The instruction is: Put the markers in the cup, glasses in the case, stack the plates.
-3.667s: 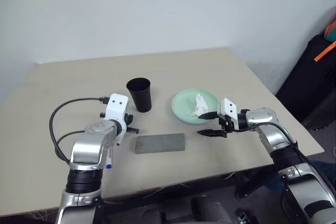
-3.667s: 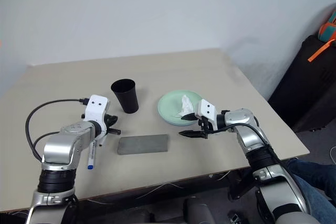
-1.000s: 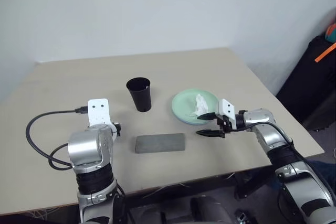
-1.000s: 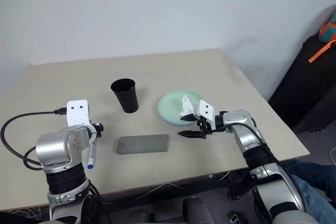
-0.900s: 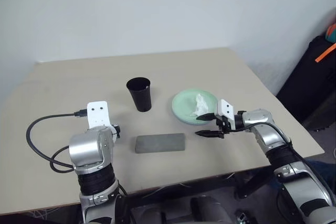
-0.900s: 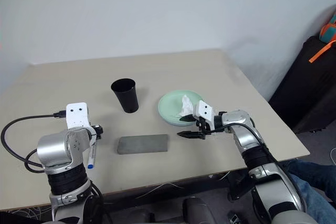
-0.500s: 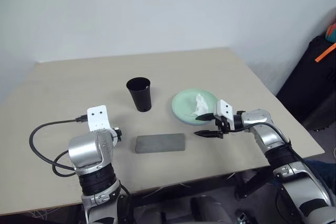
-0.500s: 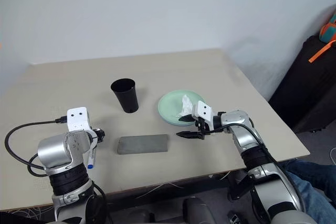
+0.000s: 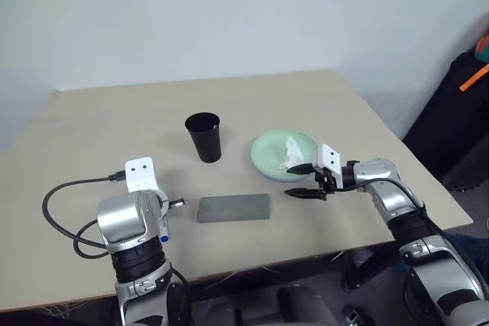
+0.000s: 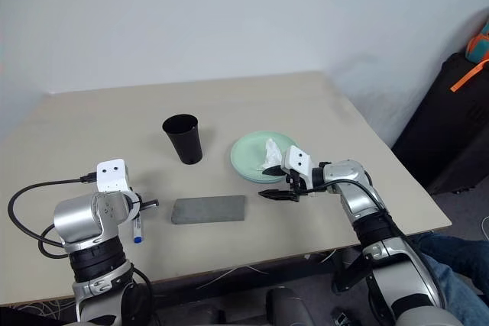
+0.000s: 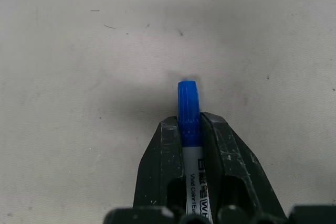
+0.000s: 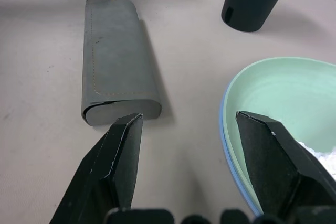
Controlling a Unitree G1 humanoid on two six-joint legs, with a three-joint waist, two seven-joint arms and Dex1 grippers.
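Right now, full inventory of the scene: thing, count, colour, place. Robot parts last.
table: 1, beige, under everything
marker: 1, white barrel, blue cap, lying near the left front edge, between the left fingers
cup: 1, black, upright, mid-table
case: 1, grey, closed, front of the cup
plates: 2 stacked, mint green on light blue, right of the cup
tissue: 1, white, crumpled, on the green plate
left gripper: shut on the marker
right gripper: open, between case and plates

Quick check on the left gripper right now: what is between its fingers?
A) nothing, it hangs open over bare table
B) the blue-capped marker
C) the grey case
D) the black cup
B: in the left wrist view the left gripper has both black fingers pressed against the marker, whose blue cap sticks out past the fingertips above the table.
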